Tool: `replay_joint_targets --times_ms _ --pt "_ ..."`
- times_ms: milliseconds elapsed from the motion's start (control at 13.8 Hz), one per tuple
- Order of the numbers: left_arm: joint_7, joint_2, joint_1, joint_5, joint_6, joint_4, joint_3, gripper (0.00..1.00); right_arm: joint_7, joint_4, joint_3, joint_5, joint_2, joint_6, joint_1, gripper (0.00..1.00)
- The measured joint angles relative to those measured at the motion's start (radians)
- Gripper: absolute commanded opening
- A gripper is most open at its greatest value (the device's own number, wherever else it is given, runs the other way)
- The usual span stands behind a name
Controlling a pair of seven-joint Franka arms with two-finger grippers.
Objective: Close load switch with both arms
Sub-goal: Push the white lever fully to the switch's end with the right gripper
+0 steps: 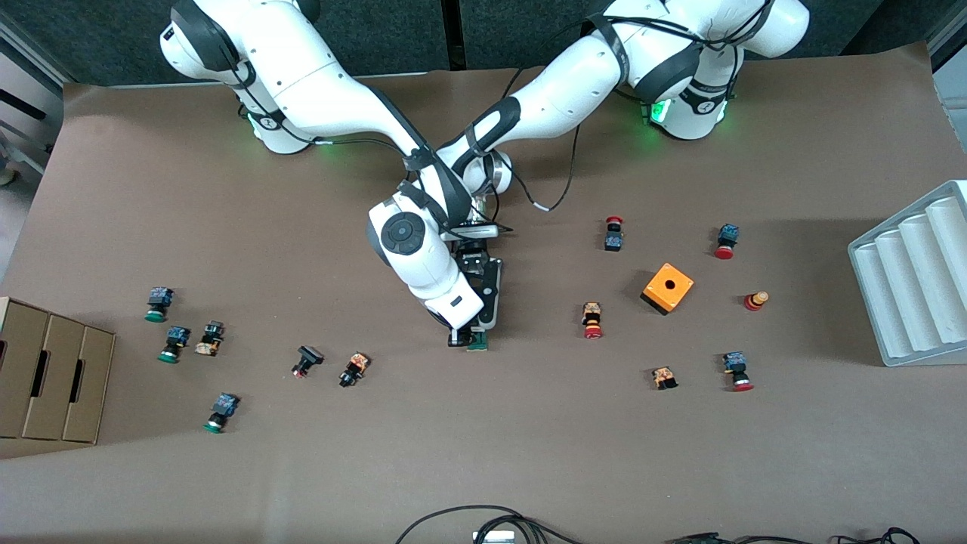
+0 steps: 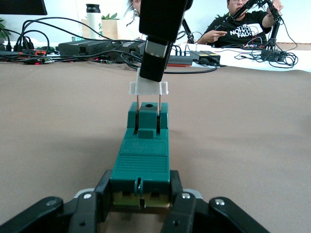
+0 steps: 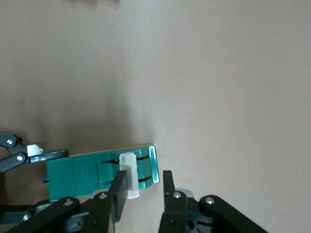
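Load switch (image 2: 141, 167) flat on the surface (image 1: 483, 438) mid-table, long axis running away from the left gripper (image 2: 141, 206), which pinches one end of the green body. White tab (image 2: 148, 88) raised above the other end on two pins, not yet pinched by the right gripper (image 3: 146, 191) directly over it. Next move looks like straight down along the pins. Orange box (image 1: 668, 288), toward the left arm's end: contents not visible.
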Motion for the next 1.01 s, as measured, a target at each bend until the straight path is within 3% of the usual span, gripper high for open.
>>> replay_joint_targets --times_ms 1014 --pt "0.000 0.000 0.000 0.000 0.000 0.000 0.000 0.27 0.001 -0.001 0.005 0.000 0.018 0.009 0.001 0.28"
